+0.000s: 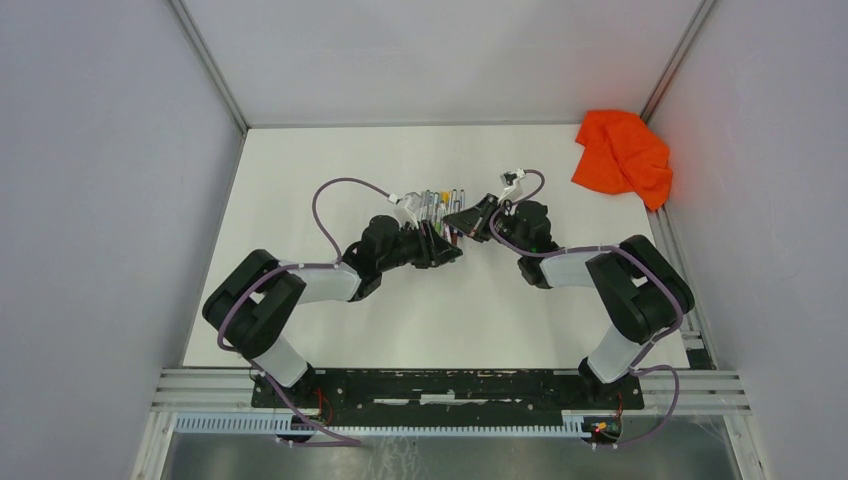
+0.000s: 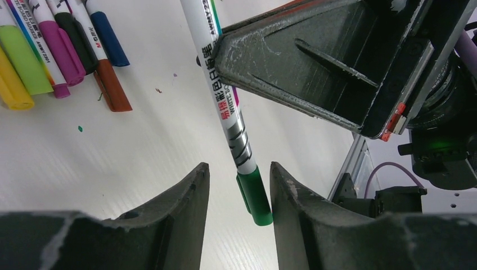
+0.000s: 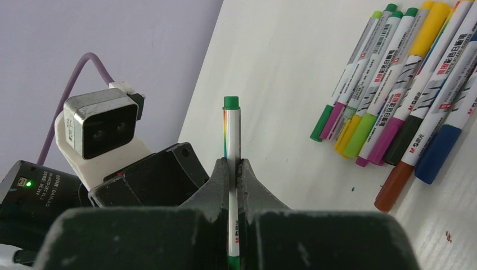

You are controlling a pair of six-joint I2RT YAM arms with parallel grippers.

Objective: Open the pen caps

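**Inspector:** What was the state of the claws at inspection?

**Assessor:** The right claw (image 3: 232,169) was clamped tight on the barrel of the green marker pen (image 3: 231,135) and appeared to hold it raised above the table (image 2: 140,140). The left claw (image 2: 239,171) stood part open, with its fingers (image 2: 180,214) on either side of the green cap (image 2: 254,194). One finger was at or against the cap and a clear gap showed at the other. That claw gripped nothing.

**Inspector:** Where did the cap sit in that claw?

**Assessor:** It sat between the fingertips, near their ends and not deep in the jaws. It lay at a slant across the gap, not square to the pads.

**Inspector:** What do you recommend for the step?

**Assessor:** I judged the step to be taking hold of the cap ahead of the pull. The left claw ought to grip the cap alone, clear of the white barrel, and deeper if reach allows. A tip-only hold on smooth plastic may slip. The pull should run along the pen's own line, away from the right claw. A sideways tug could lever the barrel out of that narrow hold.

**Inspector:** And the other pens?

**Assessor:** The row of capped marker pens (image 2: 62,45) lay on the table beyond the left claw's tips, off to one side and well apart from it.
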